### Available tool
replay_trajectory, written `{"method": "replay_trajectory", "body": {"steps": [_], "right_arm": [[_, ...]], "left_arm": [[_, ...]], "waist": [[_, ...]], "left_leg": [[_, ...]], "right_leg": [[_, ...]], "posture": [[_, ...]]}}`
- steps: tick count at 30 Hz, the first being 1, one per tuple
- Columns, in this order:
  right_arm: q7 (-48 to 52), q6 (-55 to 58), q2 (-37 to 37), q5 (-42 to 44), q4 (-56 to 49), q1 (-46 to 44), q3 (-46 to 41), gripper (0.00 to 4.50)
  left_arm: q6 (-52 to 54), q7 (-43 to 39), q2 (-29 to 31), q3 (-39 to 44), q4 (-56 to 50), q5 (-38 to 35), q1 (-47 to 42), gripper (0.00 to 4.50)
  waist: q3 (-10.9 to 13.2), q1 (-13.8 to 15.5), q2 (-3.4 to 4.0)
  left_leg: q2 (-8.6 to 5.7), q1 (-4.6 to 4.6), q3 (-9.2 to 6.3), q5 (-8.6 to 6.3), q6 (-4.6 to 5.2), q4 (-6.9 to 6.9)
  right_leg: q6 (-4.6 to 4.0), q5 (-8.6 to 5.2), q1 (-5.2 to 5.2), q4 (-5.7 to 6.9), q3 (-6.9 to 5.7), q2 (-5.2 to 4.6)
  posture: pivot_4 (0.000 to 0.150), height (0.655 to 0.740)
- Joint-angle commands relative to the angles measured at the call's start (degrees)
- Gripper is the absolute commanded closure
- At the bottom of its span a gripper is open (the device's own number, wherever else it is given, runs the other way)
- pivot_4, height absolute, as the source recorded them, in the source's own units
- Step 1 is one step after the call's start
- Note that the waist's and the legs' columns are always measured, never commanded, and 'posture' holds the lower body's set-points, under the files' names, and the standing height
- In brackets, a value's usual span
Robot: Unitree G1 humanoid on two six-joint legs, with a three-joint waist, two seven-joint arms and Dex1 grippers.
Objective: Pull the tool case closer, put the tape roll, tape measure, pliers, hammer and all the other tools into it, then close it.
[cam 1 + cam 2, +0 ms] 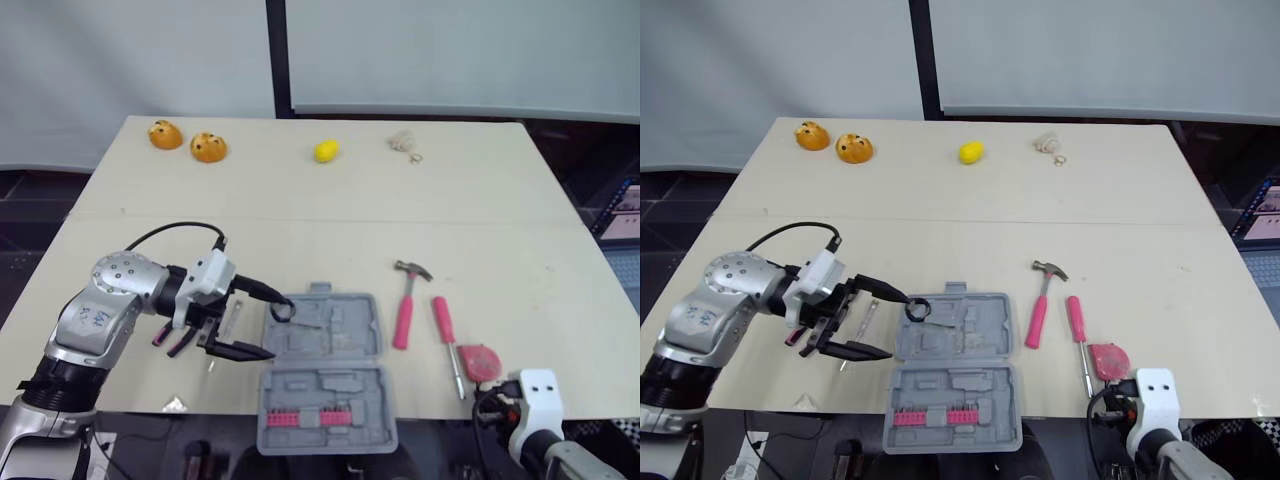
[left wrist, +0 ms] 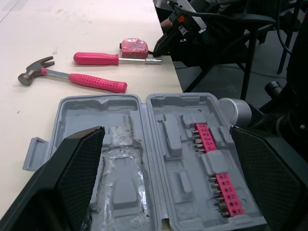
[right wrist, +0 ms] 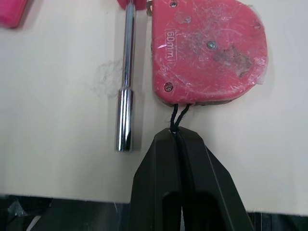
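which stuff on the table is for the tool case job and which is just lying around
For the job: tool case, hammer, screwdriver, tape measure, pliers.
Lying about, at the far edge: orange objects, yellow object, beige lump.

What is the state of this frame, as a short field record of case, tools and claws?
tool case: open, flat at the table's near edge
left claw: open, at the case's left side
tape measure: on table, right of case
right claw: shut on the tape measure's cord
hammer, driver: on table between case and tape measure
tape roll: likely the black ring at the case's far left corner
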Motion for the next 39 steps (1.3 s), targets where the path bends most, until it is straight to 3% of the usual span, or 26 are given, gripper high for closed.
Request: {"method": "replay_trajectory", "body": {"steps": [1,16,19,22,26,30,32,39], "right_arm": [[0.82,0.23,0.16,1.27,-2.72,2.21,-1.12,4.42],[2.91,-0.13,-1.29,2.43,-5.48,8.46,-2.01,4.42],[7.93,1.0,-5.75,4.98,-7.84,10.84,-5.97,3.58],[15.85,1.84,-12.0,9.98,-10.56,14.11,-13.39,2.15],[36.86,-6.49,-25.45,10.86,-4.58,16.55,-26.34,0.27],[52.78,-28.02,-34.98,3.08,13.65,8.43,-23.98,0.09],[56.65,-38.7,-38.27,-2.32,22.44,2.54,-17.04,0.09],[60.63,-55.19,-39.02,-10.45,41.62,-18.07,0.51,0.09]], "left_arm": [[0.23,0.35,1.07,1.95,-2.71,-1.39,0.56,0.0],[0.79,0.49,1.33,1.52,-3.04,-1.82,0.01,0.0],[1.04,0.64,1.39,1.7,-3.49,-2.05,0.31,0.0],[1.58,0.92,1.58,1.97,-4.32,-2.49,0.7,0.0],[2.63,1.22,1.91,2.37,-5.78,-3.28,0.93,0.0],[3.4,0.98,2.01,2.16,-6.66,-3.81,0.22,0.0],[2.84,0.79,1.7,1.48,-7.03,-3.37,-0.31,0.0],[2.66,2.21,0.04,-0.27,-7.87,-2.56,-1.89,0.0]], "waist": [[0.0,-0.03,0.0],[0.01,-0.06,0.01],[0.01,-0.02,0.03],[0.03,0.01,0.07],[0.1,-0.07,-0.02],[0.35,-0.06,-0.36],[0.39,0.03,-0.43],[0.61,0.16,-0.01]], "left_leg": [[0.0,-0.03,0.0,0.0,0.0,0.0],[-0.02,-0.08,0.03,-0.01,0.02,0.01],[-0.02,-0.08,0.03,-0.01,0.02,0.01],[-0.07,-0.07,0.05,-0.05,0.09,0.04],[-0.09,-0.07,0.08,-0.17,0.32,0.11],[0.03,0.22,0.04,-0.28,0.6,0.13],[0.03,0.25,0.03,-0.26,0.66,0.11],[0.0,0.3,0.13,-0.08,0.37,0.27]], "right_leg": [[0.0,0.0,-0.04,0.0,0.0,0.0],[-0.01,-0.01,-0.09,-0.02,-0.01,0.0],[-0.01,-0.01,-0.1,-0.03,-0.01,0.01],[0.04,0.02,-0.09,-0.06,0.0,0.0],[0.15,0.09,-0.01,-0.15,0.06,0.07],[0.2,0.34,0.6,-0.87,0.11,0.49],[0.22,0.4,0.64,-0.98,0.13,0.65],[0.3,0.46,0.64,-0.74,0.27,0.42]], "posture": [[0.15,0.737],[0.15,0.737],[0.15,0.737],[0.15,0.737],[0.15,0.737],[0.15,0.737],[0.15,0.737],[0.15,0.737]]}}
